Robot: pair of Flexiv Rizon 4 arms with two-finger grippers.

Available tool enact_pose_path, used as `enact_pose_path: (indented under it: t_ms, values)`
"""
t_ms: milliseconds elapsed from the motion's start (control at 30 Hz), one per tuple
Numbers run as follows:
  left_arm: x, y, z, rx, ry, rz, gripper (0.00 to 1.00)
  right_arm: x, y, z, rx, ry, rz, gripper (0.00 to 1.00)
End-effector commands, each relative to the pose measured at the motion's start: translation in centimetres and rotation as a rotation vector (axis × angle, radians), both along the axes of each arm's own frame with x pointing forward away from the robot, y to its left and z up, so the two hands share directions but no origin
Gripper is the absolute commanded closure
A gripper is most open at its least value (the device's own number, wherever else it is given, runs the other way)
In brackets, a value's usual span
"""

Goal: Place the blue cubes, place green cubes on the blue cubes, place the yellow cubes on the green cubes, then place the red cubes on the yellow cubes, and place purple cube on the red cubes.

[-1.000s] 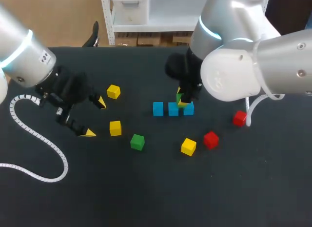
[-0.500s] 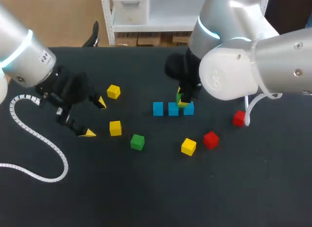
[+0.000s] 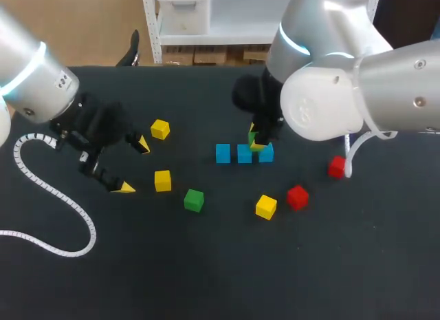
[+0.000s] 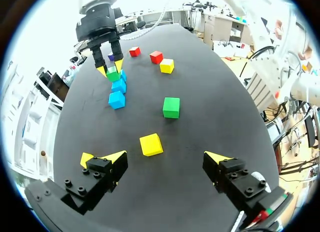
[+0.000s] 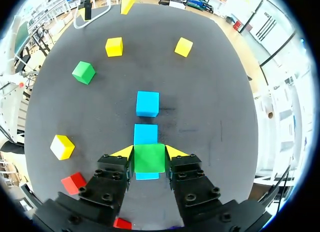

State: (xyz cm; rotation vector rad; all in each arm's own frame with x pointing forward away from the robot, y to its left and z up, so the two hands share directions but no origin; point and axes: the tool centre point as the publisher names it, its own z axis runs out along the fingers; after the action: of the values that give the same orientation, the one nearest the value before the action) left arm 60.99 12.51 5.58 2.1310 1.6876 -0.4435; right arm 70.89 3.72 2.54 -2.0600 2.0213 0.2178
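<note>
In the head view, the right arm (image 3: 344, 86) blocks the row of blue cubes (image 3: 244, 154) from 12 through 3 o'clock, its jaws clamped on a green cube (image 5: 149, 157) over the row's 3 o'clock end. Bare worktop (image 3: 227, 265) opens at the row's 9 and 6 o'clock. A yellow cube (image 3: 266, 206) and a red cube (image 3: 297, 197) stand at 5, a loose green cube (image 3: 194, 200) at 7.

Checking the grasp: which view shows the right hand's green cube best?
Right wrist view: the green cube sits between the right hand's yellow tips, both touching. Head view shows a sliver under the arm; left wrist view, small and distant.
</note>
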Motion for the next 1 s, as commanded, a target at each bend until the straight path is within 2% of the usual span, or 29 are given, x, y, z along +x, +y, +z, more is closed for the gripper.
enact_pose_path:
  t_ms: [33, 1000]
  values:
    - [0.11, 0.13, -0.09, -0.004, 0.000, -0.004, 0.00, 0.14, 0.06, 0.02, 0.001, 0.005, 0.000, 1.00]
    - [0.11, 0.13, -0.09, -0.004, 0.000, -0.004, 0.00, 0.29, 0.08, -0.15, -0.001, 0.012, -0.010, 1.00]
